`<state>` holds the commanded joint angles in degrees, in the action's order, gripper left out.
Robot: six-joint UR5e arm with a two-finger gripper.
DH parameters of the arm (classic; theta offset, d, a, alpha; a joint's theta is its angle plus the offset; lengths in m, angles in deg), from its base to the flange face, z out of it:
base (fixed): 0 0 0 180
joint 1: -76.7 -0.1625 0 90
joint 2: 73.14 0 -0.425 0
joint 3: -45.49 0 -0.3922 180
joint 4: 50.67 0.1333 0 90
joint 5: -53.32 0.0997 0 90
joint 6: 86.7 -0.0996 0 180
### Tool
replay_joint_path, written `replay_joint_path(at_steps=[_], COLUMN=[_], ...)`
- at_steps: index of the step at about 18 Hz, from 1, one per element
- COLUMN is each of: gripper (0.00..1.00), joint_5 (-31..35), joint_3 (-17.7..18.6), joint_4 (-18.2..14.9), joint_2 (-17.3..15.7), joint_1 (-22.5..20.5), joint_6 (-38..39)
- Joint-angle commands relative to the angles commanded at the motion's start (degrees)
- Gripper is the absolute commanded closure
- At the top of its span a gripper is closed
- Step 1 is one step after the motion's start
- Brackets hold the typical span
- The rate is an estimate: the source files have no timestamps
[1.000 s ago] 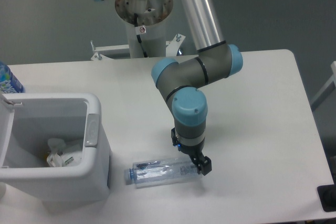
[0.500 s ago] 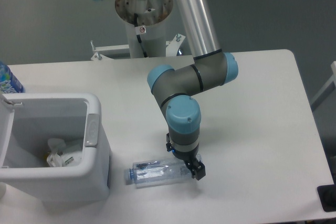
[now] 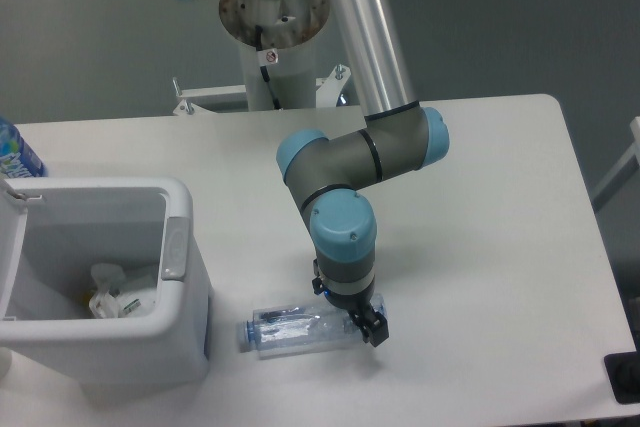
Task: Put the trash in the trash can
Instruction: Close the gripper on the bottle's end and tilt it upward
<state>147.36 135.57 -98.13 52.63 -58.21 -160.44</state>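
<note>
You are risking a poor grab here: the gripper (image 3: 362, 322) is sitting down at the right end of the bottle (image 3: 300, 330), not over its middle, so if it is closing there the smooth round plastic may be squeezing out sideways or rolling across the table (image 3: 480, 247), and a bottle caught by one end may be tipping and catching the thick rim of the trash can (image 3: 175, 237) on the way over. The fingers are showing below the wrist, so I can tell that they are parted and not already pinching the bottle. The bottle is lying on its side near the front edge, cap pointing left, just right of the trash can and apart from it. It is looking clear, pale-labelled and light. The crumpled wrapper (image 3: 118, 292) is already lying inside the trash can.
</note>
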Motion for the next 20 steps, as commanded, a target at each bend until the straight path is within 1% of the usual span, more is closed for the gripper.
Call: replay_joint_path(at_steps=[2, 9, 10, 16, 17, 20], gripper=[0.2, 0.23, 0.27, 0.27, 0.3, 0.3], joint_5=[0.1, 0.1, 0.1, 0.1, 0.1, 0.1], joint_3=[-0.2, -0.2, -0.2, -0.2, -0.2, 0.0], joint_4=[-0.1, -0.1, -0.1, -0.2, -0.3, -0.3], joint_2=[0.0, -0.2, -0.2, -0.5, -0.5, -0.5], joint_1=[0.3, 0.4, 0.4, 0.4, 0.4, 0.4], joint_6=[0.1, 0.1, 0.1, 0.1, 0.1, 0.1])
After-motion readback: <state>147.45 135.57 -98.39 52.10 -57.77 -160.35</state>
